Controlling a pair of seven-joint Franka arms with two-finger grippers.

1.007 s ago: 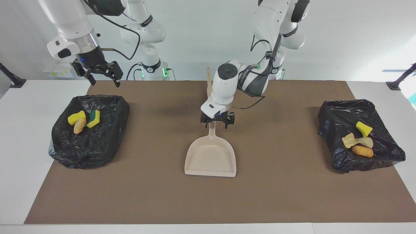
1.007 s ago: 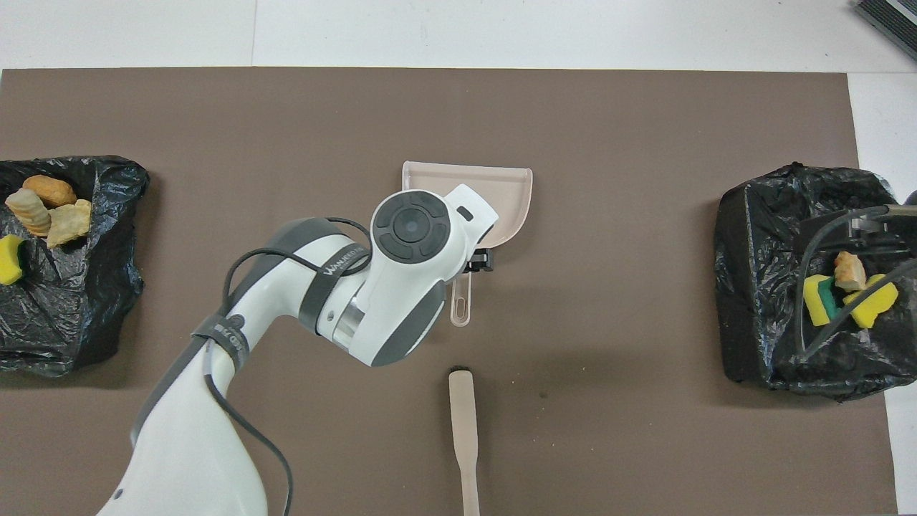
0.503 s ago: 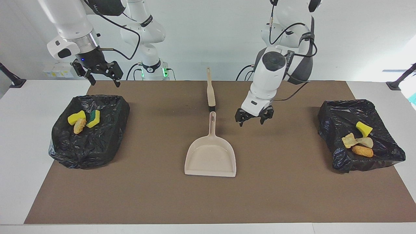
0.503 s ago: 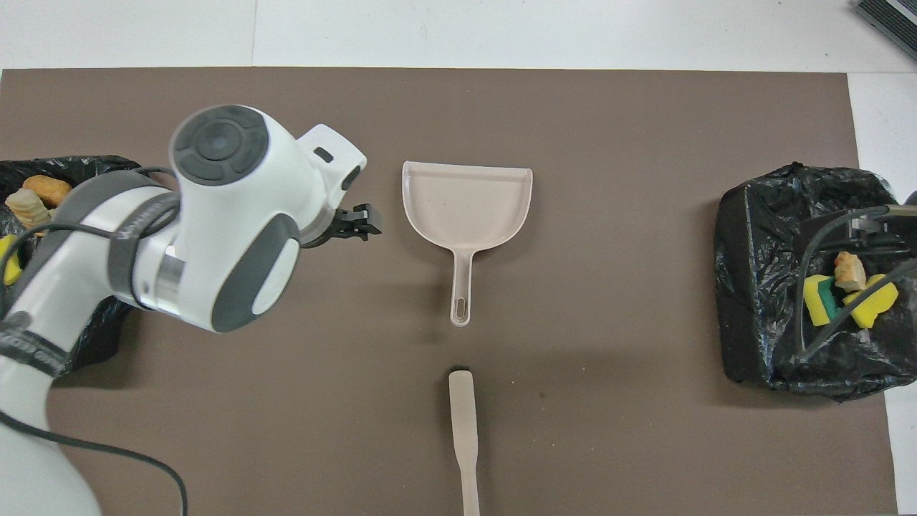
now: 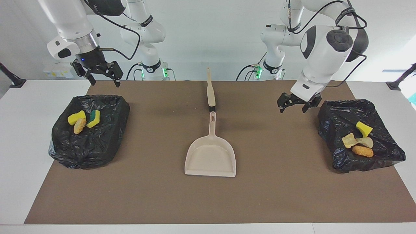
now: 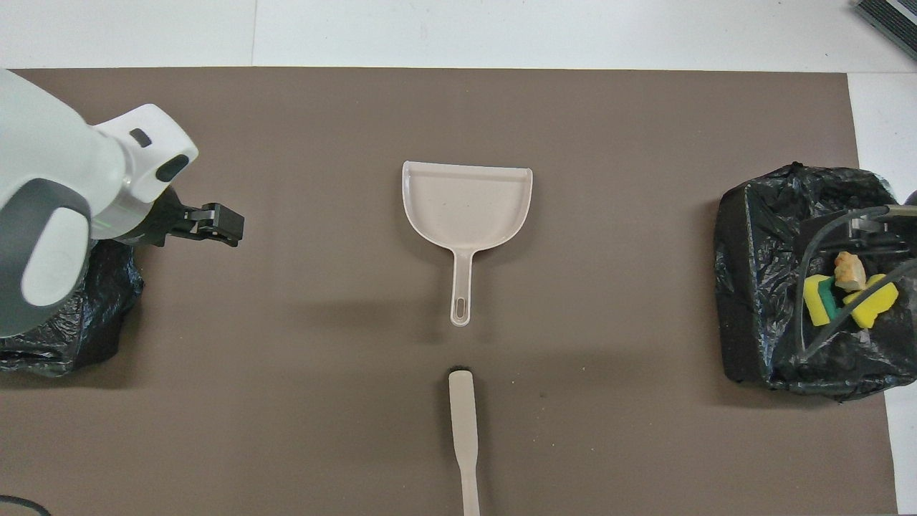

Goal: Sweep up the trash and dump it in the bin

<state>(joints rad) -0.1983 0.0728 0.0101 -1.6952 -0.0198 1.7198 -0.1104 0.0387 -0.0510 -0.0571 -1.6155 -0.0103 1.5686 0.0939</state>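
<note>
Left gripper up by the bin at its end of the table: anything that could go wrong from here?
The left gripper hangs open and empty just beside the black bin, so a careless swing could snag its loose liner. The dustpan lies flat mid-mat with the brush nearer the robots; an arm sweeping low could knock either. The right gripper waits, open, above the other bin.

Shows a brown mat (image 5: pixel 276 195) spread over most of a white table (image 5: pixel 19 146), with bare white margins at both ends. Places a beige dustpan (image 5: pixel 210 159) flat at the middle of the mat, pan empty, open mouth turned away from the robots, handle with its hanging slot pointing toward them. Sets a beige brush (image 5: pixel 210 89) nearer to the robots, in line with that handle, dark end just beside the handle's tip and apart from it. Includes a black stand (image 5: pixel 13 79) at one table corner.
</note>
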